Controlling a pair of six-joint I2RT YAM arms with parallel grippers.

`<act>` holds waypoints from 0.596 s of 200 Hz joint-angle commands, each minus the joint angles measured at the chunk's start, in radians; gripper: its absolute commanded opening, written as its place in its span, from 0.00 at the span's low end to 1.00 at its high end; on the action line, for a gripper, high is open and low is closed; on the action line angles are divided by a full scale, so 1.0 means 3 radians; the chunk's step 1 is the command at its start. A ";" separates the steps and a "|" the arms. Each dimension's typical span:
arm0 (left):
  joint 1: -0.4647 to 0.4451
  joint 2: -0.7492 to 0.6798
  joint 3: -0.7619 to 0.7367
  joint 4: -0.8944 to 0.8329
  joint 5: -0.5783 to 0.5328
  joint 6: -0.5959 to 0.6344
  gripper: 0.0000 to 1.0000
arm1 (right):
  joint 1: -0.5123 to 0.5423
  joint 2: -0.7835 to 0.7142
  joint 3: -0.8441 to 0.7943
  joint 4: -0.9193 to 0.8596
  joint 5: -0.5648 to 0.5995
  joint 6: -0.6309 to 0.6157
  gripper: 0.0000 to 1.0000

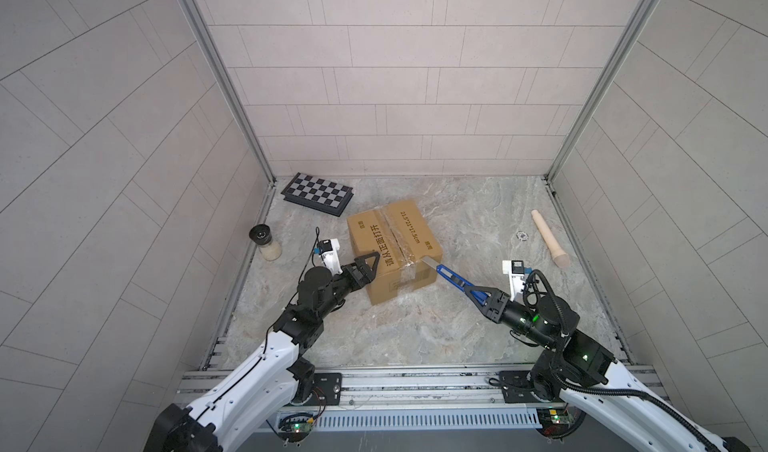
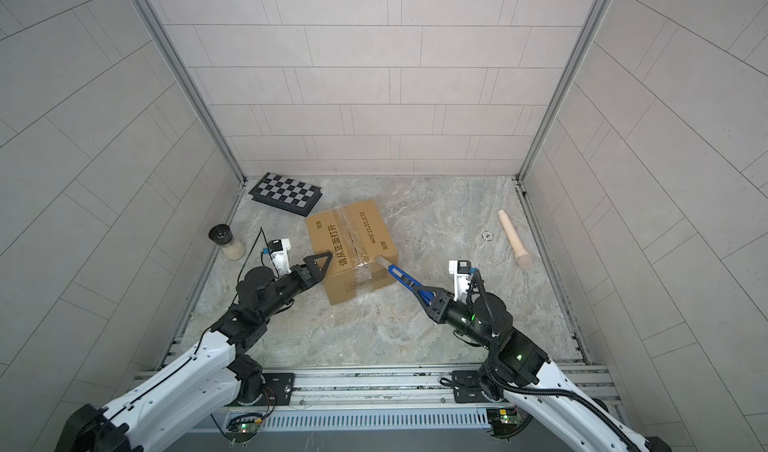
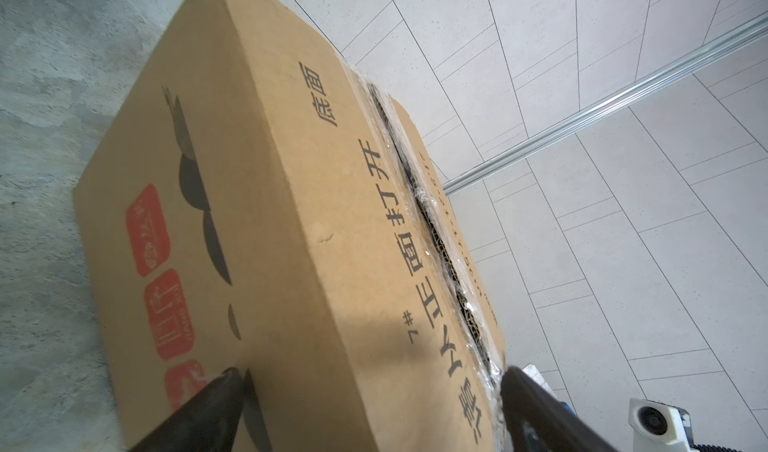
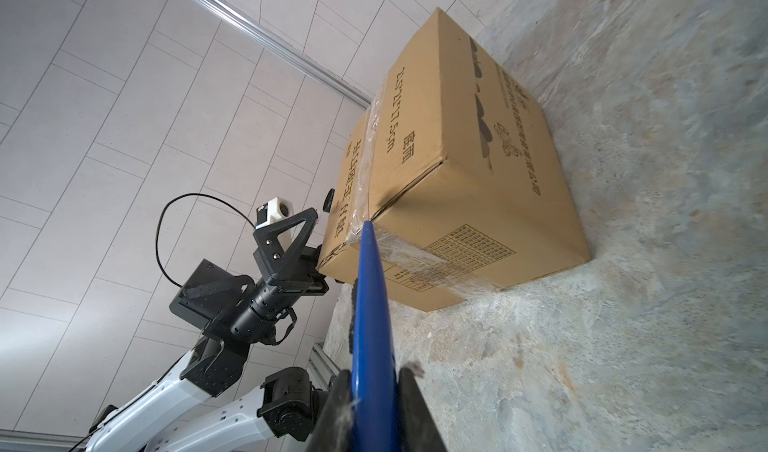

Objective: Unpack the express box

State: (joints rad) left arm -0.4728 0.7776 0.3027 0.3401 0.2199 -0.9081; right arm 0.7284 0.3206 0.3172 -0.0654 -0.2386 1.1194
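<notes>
Cardboard express box (image 1: 386, 242) sits mid-table (image 1: 415, 329); your left gripper (image 1: 369, 267) spreads wide around its near corner, your right gripper (image 1: 478, 295) clamps the blue knife (image 1: 451, 277), blade tip at the taped edge.

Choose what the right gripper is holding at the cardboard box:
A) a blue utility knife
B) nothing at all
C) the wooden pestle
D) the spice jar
A: the right gripper is closed on the blue utility knife, with its blade at the taped edge of the express box.
</notes>
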 commanded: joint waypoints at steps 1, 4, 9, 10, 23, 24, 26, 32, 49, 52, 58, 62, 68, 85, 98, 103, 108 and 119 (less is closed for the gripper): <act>-0.0012 -0.0052 0.0024 0.0066 0.0002 0.0038 1.00 | 0.0019 0.0008 -0.0041 0.0162 0.0031 0.0104 0.00; -0.0013 -0.0051 0.0028 0.0063 0.0003 0.0041 1.00 | 0.0017 0.0008 -0.0040 0.0162 0.0021 0.0105 0.00; -0.0010 -0.0051 0.0020 0.0064 0.0003 0.0038 1.00 | 0.0016 0.0005 -0.0040 0.0162 0.0011 0.0114 0.00; -0.0010 -0.0051 0.0022 0.0066 0.0003 0.0037 1.00 | 0.0016 0.0005 -0.0040 0.0162 0.0009 0.0117 0.00; -0.0009 -0.0047 0.0024 0.0064 -0.0002 0.0041 1.00 | 0.0017 -0.0005 -0.0035 0.0167 -0.0017 0.0118 0.00; -0.0009 -0.0046 0.0021 0.0066 -0.0002 0.0041 1.00 | 0.0016 -0.0005 -0.0038 0.0165 -0.0020 0.0121 0.00; -0.0013 -0.0046 0.0023 0.0068 -0.0002 0.0041 1.00 | 0.0023 -0.0005 -0.0035 0.0163 -0.0023 0.0123 0.00; -0.0016 -0.0043 0.0024 0.0068 -0.0003 0.0041 1.00 | 0.0023 -0.0003 -0.0030 0.0144 -0.0034 0.0120 0.00; -0.0015 -0.0031 0.0025 0.0072 0.0003 0.0037 1.00 | 0.0029 0.0009 -0.0033 0.0117 -0.0054 0.0133 0.00; -0.0014 -0.0030 0.0024 0.0073 0.0003 0.0039 1.00 | 0.0031 0.0009 -0.0040 0.0120 -0.0053 0.0134 0.00; -0.0009 -0.0030 0.0024 0.0074 0.0001 0.0032 1.00 | 0.0033 0.0004 -0.0048 0.0123 -0.0050 0.0135 0.00; -0.0013 -0.0030 0.0024 0.0077 0.0002 0.0031 1.00 | 0.0039 0.0005 -0.0050 0.0126 -0.0046 0.0139 0.00; -0.0012 -0.0030 0.0024 0.0075 0.0003 0.0034 1.00 | 0.0037 0.0011 -0.0056 0.0142 -0.0048 0.0139 0.00; -0.0010 -0.0041 0.0024 0.0064 -0.0004 0.0036 1.00 | 0.0039 0.0037 -0.0068 0.0176 -0.0048 0.0140 0.00; -0.0013 -0.0043 0.0024 0.0060 -0.0006 0.0036 1.00 | 0.0037 0.0063 -0.0075 0.0207 -0.0057 0.0146 0.00; -0.0009 -0.0041 0.0024 0.0060 -0.0006 0.0032 1.00 | 0.0037 0.0070 -0.0077 0.0212 -0.0054 0.0147 0.00; -0.0011 -0.0041 0.0024 0.0063 -0.0007 0.0034 1.00 | 0.0037 0.0071 -0.0080 0.0220 -0.0055 0.0145 0.00; -0.0009 -0.0036 0.0024 0.0067 -0.0002 0.0031 1.00 | 0.0039 0.0082 -0.0083 0.0228 -0.0047 0.0139 0.00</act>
State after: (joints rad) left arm -0.4728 0.7776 0.3027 0.3408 0.2188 -0.9081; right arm 0.7341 0.3420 0.3023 -0.0460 -0.2504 1.1458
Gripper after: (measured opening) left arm 0.997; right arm 0.183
